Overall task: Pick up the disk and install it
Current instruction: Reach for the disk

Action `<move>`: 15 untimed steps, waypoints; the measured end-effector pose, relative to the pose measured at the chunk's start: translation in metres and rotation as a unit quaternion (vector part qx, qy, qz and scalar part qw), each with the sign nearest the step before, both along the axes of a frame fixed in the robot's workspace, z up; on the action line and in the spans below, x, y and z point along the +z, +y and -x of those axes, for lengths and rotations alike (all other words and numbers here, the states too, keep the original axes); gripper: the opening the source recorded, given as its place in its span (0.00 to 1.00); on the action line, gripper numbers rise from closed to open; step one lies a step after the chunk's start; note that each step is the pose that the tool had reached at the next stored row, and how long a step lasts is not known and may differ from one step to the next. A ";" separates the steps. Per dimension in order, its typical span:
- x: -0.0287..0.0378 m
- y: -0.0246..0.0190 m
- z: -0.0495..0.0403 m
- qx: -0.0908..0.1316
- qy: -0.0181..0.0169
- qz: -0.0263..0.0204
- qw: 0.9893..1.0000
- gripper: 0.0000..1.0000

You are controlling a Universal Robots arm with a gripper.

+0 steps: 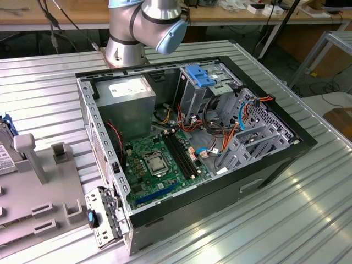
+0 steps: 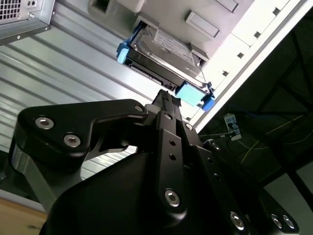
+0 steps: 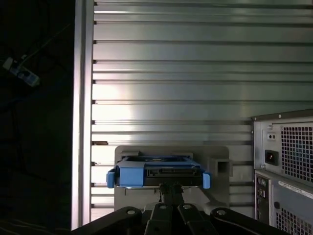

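1. The disk, a flat rectangular hard drive of silver and dark metal framed by bright blue plastic rails, is seen lying in a pale grey plastic fixture. The fixture rests on a ribbed aluminium table.
2. In the second wrist view the disk is shown with its white label uppermost and a blue end tab at each corner of its near edge.
3. The black gripper is aimed at the middle of that near edge, between the two blue tabs. Its fingers are drawn together with nothing seen between them. The tips do not touch the disk.
4. In the exterior view the fixture is at the exterior view's left. The disk is cut by the picture's edge there, well apart from the open black computer case.
5. Inside the case are noted a green motherboard, a grey power-supply box with a white label, and a silver drive cage topped by a blue plastic latch.
6. The arm's silver and pale blue joint is recorded at the far side of the case.
7. In the first wrist view the perforated rear panel of the case is recorded near the fixture.
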State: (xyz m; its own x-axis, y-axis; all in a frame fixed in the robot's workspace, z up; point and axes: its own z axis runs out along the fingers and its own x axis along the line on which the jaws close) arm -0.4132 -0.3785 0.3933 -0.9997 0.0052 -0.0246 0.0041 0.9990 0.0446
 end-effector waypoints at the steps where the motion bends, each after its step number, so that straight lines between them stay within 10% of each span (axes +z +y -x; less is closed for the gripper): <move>1: 0.0000 0.0000 0.0046 0.000 0.000 0.000 1.000 0.11; 4: 0.0000 0.0000 0.0217 0.000 0.000 0.000 1.000 0.11; 15: 0.0001 0.0000 0.0232 0.000 0.000 0.000 1.000 0.11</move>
State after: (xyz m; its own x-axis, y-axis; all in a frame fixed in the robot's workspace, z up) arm -0.4364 -0.3785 0.3933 -0.9997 0.0044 -0.0244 0.0033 0.9990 0.0445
